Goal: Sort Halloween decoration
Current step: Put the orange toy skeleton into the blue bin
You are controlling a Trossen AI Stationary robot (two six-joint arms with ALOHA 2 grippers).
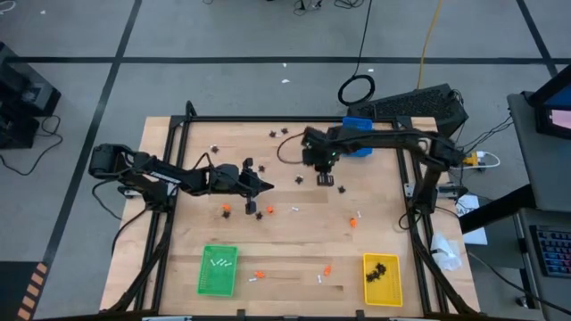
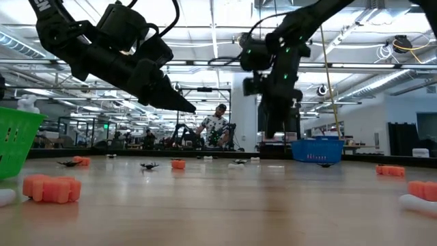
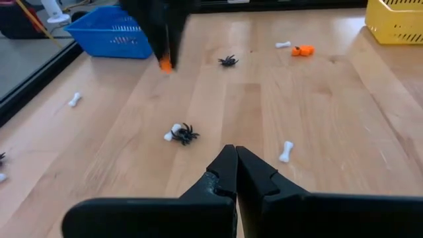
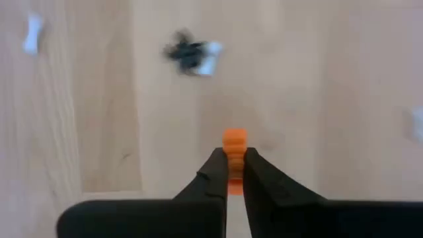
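Small Halloween decoration pieces lie scattered on the wooden table: orange lumps [image 1: 227, 210], black spiders [image 1: 259, 214] and white bones [image 3: 285, 151]. My right gripper [image 4: 234, 165] hangs over the table's middle, pointing steeply down, shut on one orange lump [image 4: 234, 141]. My left gripper [image 3: 234, 157] hovers left of it above the table, shut and holding nothing. Just ahead of the left gripper a spider [image 3: 186, 133] lies against a white bone. My right gripper pinches the orange lump [image 4: 234, 153] between its two fingertips, coming from above and pointing steeply down. One end of the lump sticks out past the fingertips. In the left wrist view the lump [image 3: 165, 64] hangs below the dark fingers, apparently clear of the table.
A blue tray [image 1: 357, 134] stands at the far edge behind the right gripper. A green tray [image 1: 219, 270] with white bones sits near the front left, and a yellow tray [image 1: 382, 279] with black spiders near the front right. A black frame borders the table.
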